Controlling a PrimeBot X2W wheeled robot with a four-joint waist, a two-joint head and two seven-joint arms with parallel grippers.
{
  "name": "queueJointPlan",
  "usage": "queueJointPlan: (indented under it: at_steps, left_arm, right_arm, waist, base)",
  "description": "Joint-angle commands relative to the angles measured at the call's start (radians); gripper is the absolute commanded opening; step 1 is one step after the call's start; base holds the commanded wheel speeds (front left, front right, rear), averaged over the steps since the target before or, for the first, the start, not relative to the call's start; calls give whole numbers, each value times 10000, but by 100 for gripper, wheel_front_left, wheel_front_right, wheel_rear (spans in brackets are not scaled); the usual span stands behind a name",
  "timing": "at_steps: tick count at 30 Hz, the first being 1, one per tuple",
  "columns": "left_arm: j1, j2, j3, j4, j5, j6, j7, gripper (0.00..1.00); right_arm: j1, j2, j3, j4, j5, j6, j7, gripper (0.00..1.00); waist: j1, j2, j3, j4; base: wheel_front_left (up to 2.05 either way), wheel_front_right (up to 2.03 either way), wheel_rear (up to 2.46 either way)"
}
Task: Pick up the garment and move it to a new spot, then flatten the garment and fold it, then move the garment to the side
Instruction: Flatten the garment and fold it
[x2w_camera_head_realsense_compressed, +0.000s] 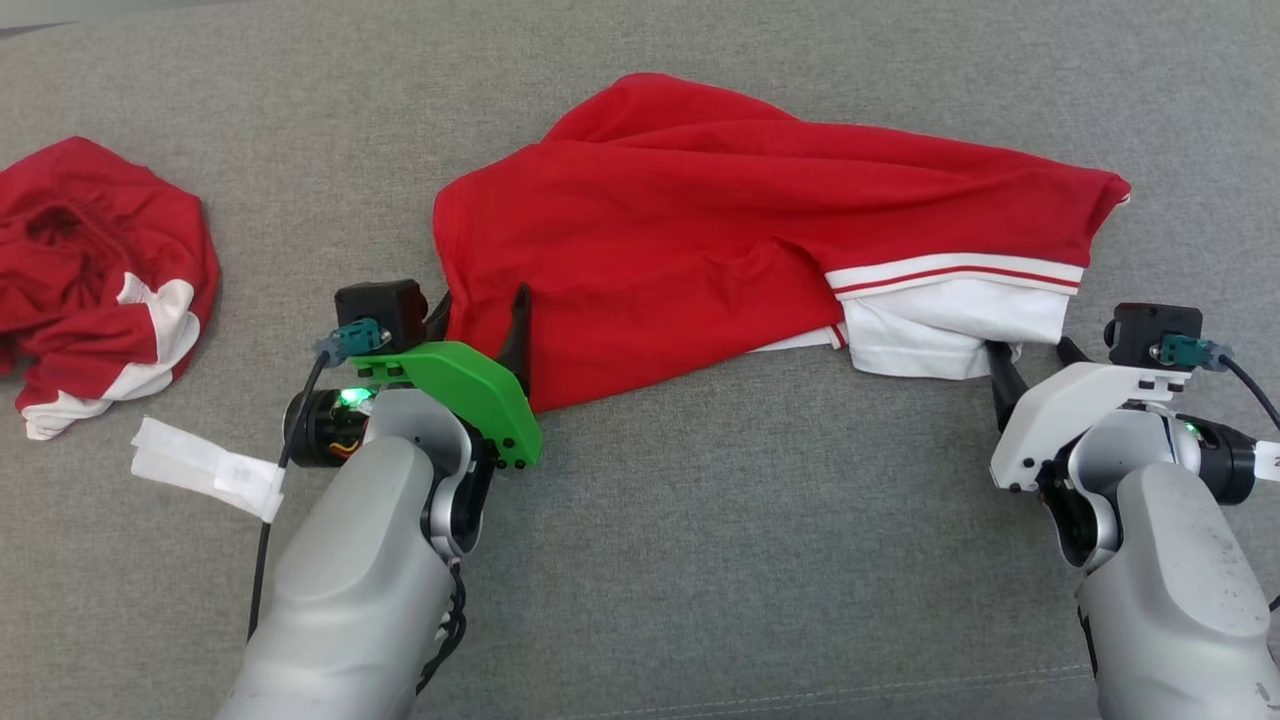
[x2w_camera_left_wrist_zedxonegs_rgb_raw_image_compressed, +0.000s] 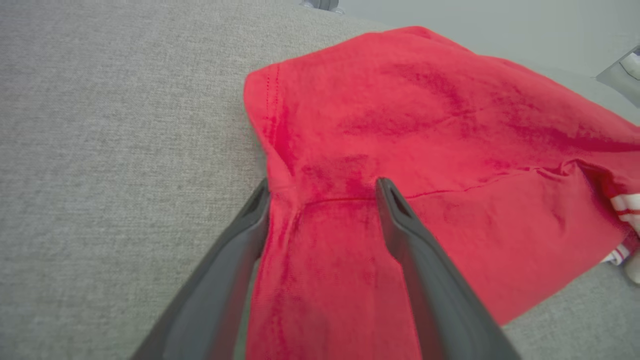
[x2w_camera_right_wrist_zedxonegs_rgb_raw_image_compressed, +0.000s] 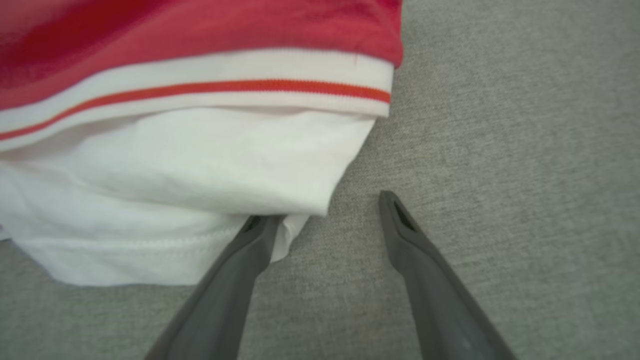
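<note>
The garment (x2w_camera_head_realsense_compressed: 700, 230), red with a white sleeve (x2w_camera_head_realsense_compressed: 940, 325) and red-striped white trim, lies loosely spread on the grey fabric surface (x2w_camera_head_realsense_compressed: 700, 550). My left gripper (x2w_camera_head_realsense_compressed: 480, 315), on the green bracket, is at the garment's lower left corner. In the left wrist view this gripper (x2w_camera_left_wrist_zedxonegs_rgb_raw_image_compressed: 322, 192) is open, and the red cloth (x2w_camera_left_wrist_zedxonegs_rgb_raw_image_compressed: 425, 125) lies between the spread fingers. My right gripper (x2w_camera_head_realsense_compressed: 1035, 360) is at the sleeve's near right edge. In the right wrist view it (x2w_camera_right_wrist_zedxonegs_rgb_raw_image_compressed: 325, 210) is open, one finger touching the white hem (x2w_camera_right_wrist_zedxonegs_rgb_raw_image_compressed: 175, 175), the other over bare surface.
A second red and white garment (x2w_camera_head_realsense_compressed: 90, 270) lies crumpled at the far left. A white tape tag (x2w_camera_head_realsense_compressed: 205, 465) hangs from the left arm's cable. Grey fabric stretches between my two forearms.
</note>
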Motion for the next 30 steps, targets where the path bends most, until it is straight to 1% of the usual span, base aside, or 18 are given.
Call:
queueJointPlan:
  at_steps: [1,5,9,13,18,21,26,30]
  left_arm:
    - [153,50,-42,-102,-75,57,-60,100]
    - [264,70,-115,-225,-142,193,-42,100]
    - [239,207,-109,-140,-127,320,41,100]
    - [111,288,-211,-209,69,424,-61,100]
    - [317,249,-429,-428,229,572,-227,100]
    - [423,231,-470,-555,225,608,-311,100]
    - [596,275,-450,-656,87,609,-328,100]
    - [613,321,-492,-733,69,566,-331,100]
  right_arm:
    - [283,60,80,222,71,5,27,100]
    - [342,66,181,273,66,6,74,100]
    - [308,86,363,327,109,9,207,100]
    - [337,92,440,322,145,9,246,100]
    - [601,134,608,424,379,36,286,100]
    - [759,181,927,370,589,46,236,100]
    - [1018,202,1705,169,1154,59,553,100]
    - [1040,162,1508,101,898,51,650,100]
  waist:
    - [0,0,-26,7]
    - [0,0,-48,23]
    - [0,0,2,-26]
    - [0,0,74,-47]
    - [0,0,92,25]
    - [0,0,46,62]
    - [0,0,-48,48]
    - [0,0,-85,9]
  base:
    - [0,0,0]
    - [0,0,0]
    - [0,0,0]
    - [0,0,0]
    - [0,0,0]
    - [0,0,0]
    - [0,0,0]
    - [0,0,0]
